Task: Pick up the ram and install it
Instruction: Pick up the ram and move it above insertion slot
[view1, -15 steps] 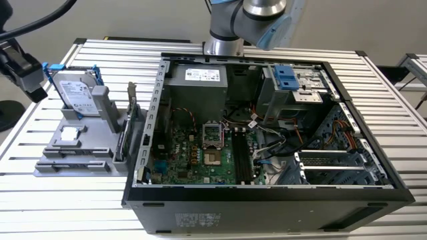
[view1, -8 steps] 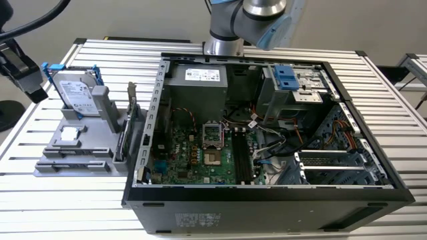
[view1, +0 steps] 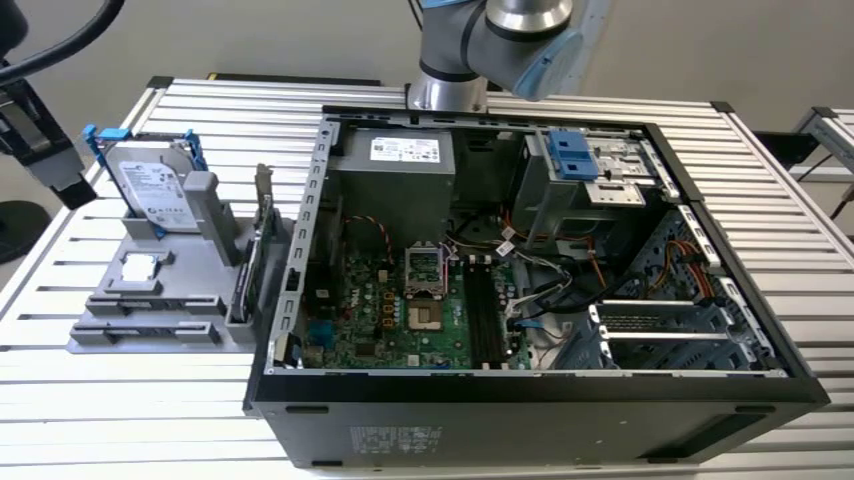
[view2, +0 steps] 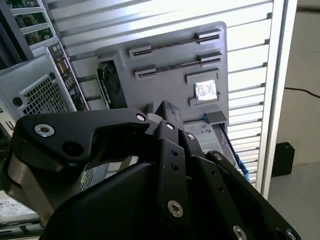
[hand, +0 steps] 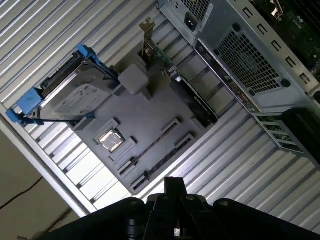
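1. The black linkage gripper (hand: 172, 184) sits at the frame edge in both wrist views (view2: 166, 107). Its jaws are clenched.
2. In the first wrist view its tip lies over the slatted aluminium table (hand: 240, 165), near the slotted-holder end of the flat grey fixture plate (hand: 150, 112).
3. On that plate you see a thin dark strip, edge-on between a pair of slotted holders. This looks like the ram (hand: 149, 146), apart from the gripper. You cannot confirm chips or a sticker from this angle.
4. Beside those holders a small square silver chip (hand: 110, 140) sits in a recess.
5. At the plate's far end a silver hard drive in a blue frame (view1: 150, 180) leans tilted.
6. A green card with a metal bracket (hand: 160, 55) stands on edge on the plate, at its side nearest the open black computer case (view1: 534, 400).
7. In the exterior view the case lies on its side at centre, its green motherboard (view1: 400, 310) exposed. The plate is at the exterior view's left.
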